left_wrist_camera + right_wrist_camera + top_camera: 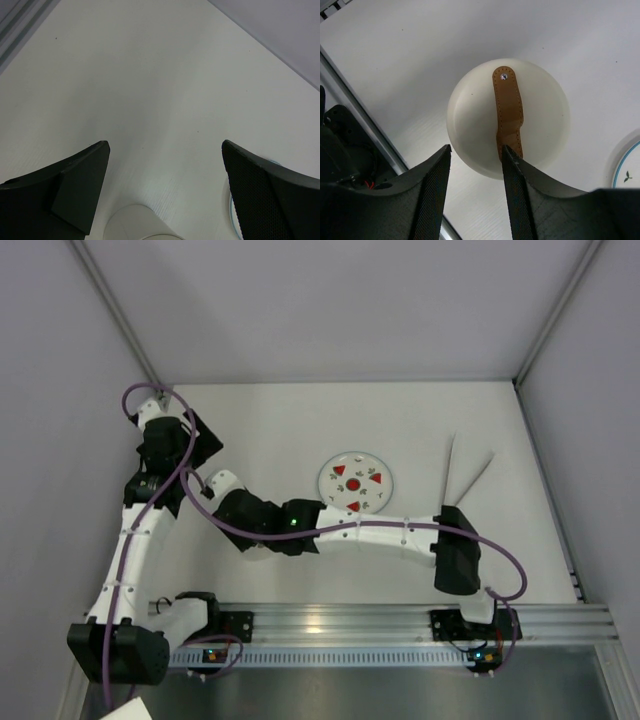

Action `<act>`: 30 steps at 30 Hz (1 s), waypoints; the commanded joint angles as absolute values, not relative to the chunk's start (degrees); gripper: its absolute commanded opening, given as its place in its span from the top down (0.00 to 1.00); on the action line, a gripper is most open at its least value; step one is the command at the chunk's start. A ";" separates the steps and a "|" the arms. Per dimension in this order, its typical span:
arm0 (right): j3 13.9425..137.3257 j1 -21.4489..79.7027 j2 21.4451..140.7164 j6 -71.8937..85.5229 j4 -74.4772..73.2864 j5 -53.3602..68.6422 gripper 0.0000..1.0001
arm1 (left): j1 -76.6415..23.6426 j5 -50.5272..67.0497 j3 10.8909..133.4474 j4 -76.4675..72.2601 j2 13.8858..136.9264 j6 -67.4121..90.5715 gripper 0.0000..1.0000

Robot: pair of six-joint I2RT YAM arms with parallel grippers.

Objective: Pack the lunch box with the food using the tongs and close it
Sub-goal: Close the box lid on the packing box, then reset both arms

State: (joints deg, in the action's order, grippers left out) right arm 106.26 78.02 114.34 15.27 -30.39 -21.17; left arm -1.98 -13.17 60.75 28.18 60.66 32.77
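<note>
The right hand (476, 150) hung narrowly parted, the left hand (165, 150) wide, over the white surface (150, 75). A plate (355, 483) sat mid-surface — tongs (449, 475) to its right; the lunch box (470, 115) stood under the right hand, brown strap (507, 105) beside one finger.

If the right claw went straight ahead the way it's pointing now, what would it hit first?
Most likely the lunch box: the right claw points at its white domed top, with the brown strap close ahead. How much gap remains is unclear.
</note>
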 commanded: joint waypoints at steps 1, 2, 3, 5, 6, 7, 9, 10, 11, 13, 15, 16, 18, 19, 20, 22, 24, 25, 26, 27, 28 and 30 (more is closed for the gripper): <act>105.82 78.66 108.64 11.52 -25.85 -21.18 0.55 | -1.93 -11.43 62.31 26.19 61.08 31.82 0.01; 105.82 78.66 107.68 10.90 -25.49 -20.83 0.55 | -1.93 -10.38 62.31 25.93 61.17 31.73 0.01; 105.91 78.66 107.23 10.20 -25.40 -20.74 0.55 | -1.93 -10.11 62.31 25.84 61.35 31.73 0.01; 105.65 78.66 105.83 9.41 -24.35 -20.66 0.54 | -1.93 -9.58 62.31 25.49 61.35 31.64 0.01; 105.82 78.66 105.65 9.23 -24.26 -20.83 0.54 | -1.93 -9.41 62.31 25.40 61.35 31.64 0.01; 106.17 78.66 105.38 9.14 -24.43 -21.00 0.54 | -1.93 -9.23 62.23 25.31 61.35 31.47 0.01; 106.61 78.66 105.03 9.31 -25.22 -21.27 0.54 | -1.93 -8.62 62.23 25.05 61.17 31.38 0.01; 106.52 78.66 104.77 9.40 -25.57 -21.70 0.54 | -1.93 -8.35 62.14 24.87 61.26 31.20 0.01; 106.26 78.66 104.16 9.67 -26.27 -22.41 0.54 | -1.93 -8.00 62.14 24.61 61.26 31.11 0.01; 104.42 78.66 102.93 9.93 -26.28 -23.03 0.54 | -1.93 -6.69 62.23 24.08 61.35 31.11 0.01; 100.84 78.66 100.21 10.19 -25.49 -23.55 0.53 | -1.93 -5.02 62.40 23.38 61.79 31.29 0.01; 99.59 78.66 99.06 10.20 -25.05 -23.64 0.53 | -1.93 -4.31 62.75 23.47 61.96 31.29 0.01; 95.74 78.66 94.85 10.37 -24.18 -24.87 0.53 | -1.93 -3.26 64.16 23.82 62.49 31.20 0.01; 94.67 78.66 93.53 10.46 -24.17 -25.74 0.53 | -1.93 -2.64 64.60 23.91 62.58 31.03 0.01; 93.53 78.49 90.12 10.72 -24.17 -29.41 0.51 | -1.93 -2.20 64.95 23.99 62.67 30.85 0.01; 90.01 76.91 84.15 11.51 -24.43 -33.29 0.50 | -2.02 -0.89 66.09 24.17 63.01 30.50 0.01; 85.98 71.58 79.91 14.67 -24.70 -33.40 0.48 | -2.02 1.39 67.32 24.26 63.54 30.06 0.01; 84.74 68.67 75.63 15.98 -25.39 -32.96 0.46 | -2.02 2.80 67.85 24.17 64.33 29.54 0.01; 83.51 65.42 73.50 19.04 -25.66 -30.17 0.44 | -2.02 5.25 68.29 24.17 64.86 29.36 0.01; 81.06 58.08 71.30 20.46 -25.75 -28.15 0.43 | -2.20 6.49 69.16 24.26 65.30 29.01 0.01; 79.99 54.35 69.45 21.26 -25.84 -26.82 0.42 | -2.46 7.29 69.69 24.43 65.91 28.66 0.01; 78.23 46.61 64.70 21.97 -25.84 -28.03 0.29 | -4.21 8.96 70.75 24.43 67.23 28.13 0.01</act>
State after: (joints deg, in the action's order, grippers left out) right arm 80.40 55.18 71.18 17.72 -27.29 -26.89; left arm -2.61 3.62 67.70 26.70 65.71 29.98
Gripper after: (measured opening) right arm 0.676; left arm 0.990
